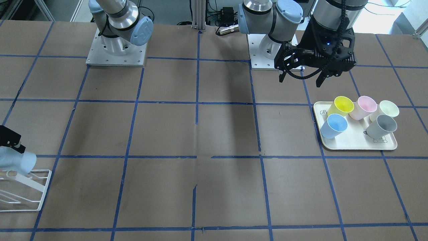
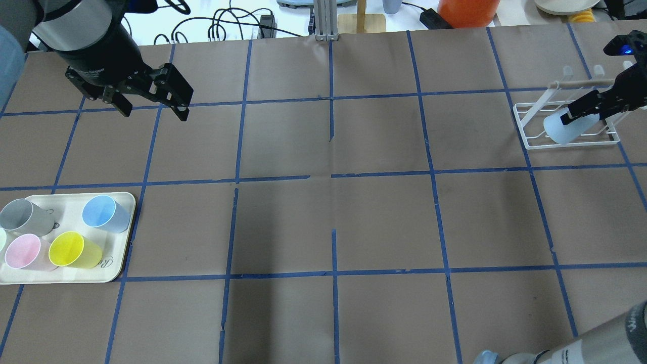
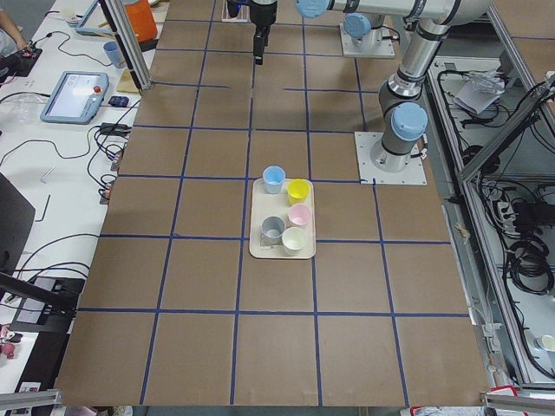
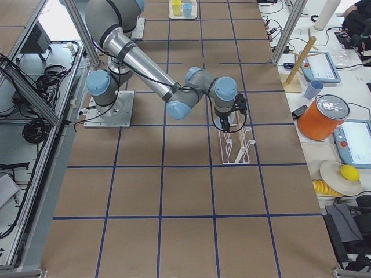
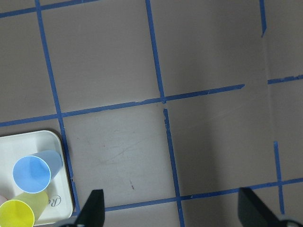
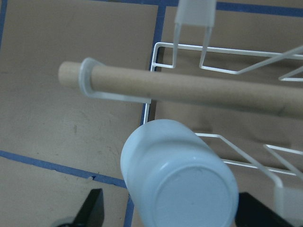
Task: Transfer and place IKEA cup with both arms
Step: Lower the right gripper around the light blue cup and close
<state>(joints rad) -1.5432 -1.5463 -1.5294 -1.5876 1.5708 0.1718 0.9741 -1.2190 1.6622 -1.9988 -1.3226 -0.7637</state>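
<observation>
My right end effector (image 6: pixel 171 205) hangs over the white wire rack (image 2: pixel 571 144), which sits at about 2 o'clock on the worktop (image 2: pixel 333 212) in the overhead view. Its fingers are spread wide, one at each lower corner of my right wrist view. The IKEA cup (image 6: pixel 177 184) lies between them, its base turned toward that camera and its mouth down toward the rack. A gap shows between the cup and the finger at 8 o'clock. At the 4 o'clock finger the cup's edge comes so close that I cannot tell whether they touch. I read this end effector as released, not clenched on the cup. The cup leans tilted within the rack's frame, just below the rack's wooden bar (image 6: pixel 189 87), which crosses at the cup's 12 o'clock.

My left end effector (image 2: pixel 154 112) hovers above bare worktop at about 10 o'clock in the overhead view, fingers wide apart and grasping nothing. Well apart from it, at 8 o'clock, a cream tray (image 2: pixel 71 205) carries five upright cups. A second light-blue cup (image 2: pixel 101 212) stands at the tray's 1 o'clock and a yellow cup (image 2: pixel 71 249) at its 5 o'clock. A pink cup (image 2: pixel 24 251) is just beside the yellow one, a grey cup (image 2: pixel 20 215) stands at 10 o'clock, and a pale cream cup (image 1: pixel 388 108) is at the tray's outer edge.
</observation>
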